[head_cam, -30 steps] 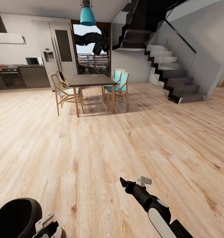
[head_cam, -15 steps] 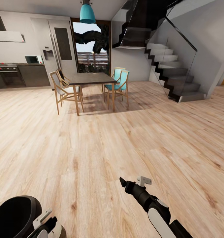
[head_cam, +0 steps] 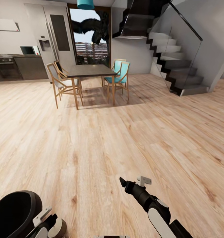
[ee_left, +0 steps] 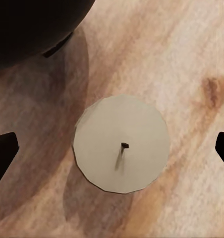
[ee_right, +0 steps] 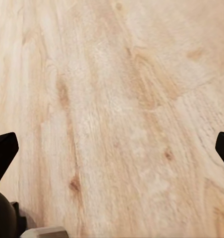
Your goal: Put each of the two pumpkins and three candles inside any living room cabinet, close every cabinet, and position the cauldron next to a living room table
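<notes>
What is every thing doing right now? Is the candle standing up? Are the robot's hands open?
candle: upright on the wood floor, unlit, between the left gripper's fingertips but not touched.
left gripper: open, fingertips far apart.
right gripper: open, holding nothing, over bare floor.
cauldron: standing on the floor beside the left arm.
dining table: upright, top bare.
chairs: upright, drawn up to the table.

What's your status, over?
Left gripper open over a candle on the floor. Right gripper open, empty. Black cauldron beside left arm.
</notes>
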`<state>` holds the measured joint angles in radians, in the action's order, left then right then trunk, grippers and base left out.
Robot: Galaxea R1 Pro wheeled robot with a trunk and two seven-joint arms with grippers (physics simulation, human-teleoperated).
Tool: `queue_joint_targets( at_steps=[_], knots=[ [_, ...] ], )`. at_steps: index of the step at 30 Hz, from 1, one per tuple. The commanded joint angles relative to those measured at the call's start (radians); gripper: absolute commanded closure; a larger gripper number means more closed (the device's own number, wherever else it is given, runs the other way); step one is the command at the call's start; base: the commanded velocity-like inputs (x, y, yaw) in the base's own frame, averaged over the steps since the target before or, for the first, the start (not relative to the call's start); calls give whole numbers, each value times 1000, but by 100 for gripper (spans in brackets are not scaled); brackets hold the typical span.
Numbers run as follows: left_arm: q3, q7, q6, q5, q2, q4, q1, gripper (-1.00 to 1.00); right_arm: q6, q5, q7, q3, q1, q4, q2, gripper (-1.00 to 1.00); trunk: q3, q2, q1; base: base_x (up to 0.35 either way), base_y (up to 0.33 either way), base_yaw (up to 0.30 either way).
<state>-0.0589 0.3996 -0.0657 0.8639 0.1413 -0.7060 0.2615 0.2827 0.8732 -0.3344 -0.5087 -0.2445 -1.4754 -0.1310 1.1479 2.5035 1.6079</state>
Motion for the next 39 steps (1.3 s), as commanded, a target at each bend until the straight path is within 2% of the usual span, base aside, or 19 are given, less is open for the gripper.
queue_joint_targets(
  at_steps=[1, 4, 8, 13, 30, 35, 39],
  knots=[
    [-6, 8, -2, 4, 0, -8, 0, -100, 1, 7, -8, -2, -1, -2, -1, -100, 5, 1, 0, 0, 0, 0],
    [-5, 8, -2, 10, 1, -40, 0, -100, 1, 7, -8, -2, -1, -2, -1, -100, 5, 1, 0, 0, 0, 0],
    [-5, 8, -2, 38, 2, -51, -1, -100, 1, 7, -8, -2, -1, -1, -1, -100, 5, 1, 0, 0, 0, 0],
    [-5, 8, -1, 49, 4, -56, 0, -100, 1, 7, -7, -2, -1, -2, -1, -100, 24, 2, 2, 0, 0, 0],
    [-6, 7, -4, 50, 10, -83, 1, -100, 1, 7, -5, -2, -1, -6, -2, -100, 90, 6, 10, 0, 0, 0],
    [-6, 7, -5, 50, 9, -85, 1, -100, 2, 7, 36, -3, -1, -60, -5, -100, 109, 7, 12, 0, 0, 0],
    [-6, 7, -5, 50, 9, -86, 1, -100, 3, 7, 101, 1, -1, -71, -7, -100, 125, 8, 14, 0, 0, 0]
  ],
)
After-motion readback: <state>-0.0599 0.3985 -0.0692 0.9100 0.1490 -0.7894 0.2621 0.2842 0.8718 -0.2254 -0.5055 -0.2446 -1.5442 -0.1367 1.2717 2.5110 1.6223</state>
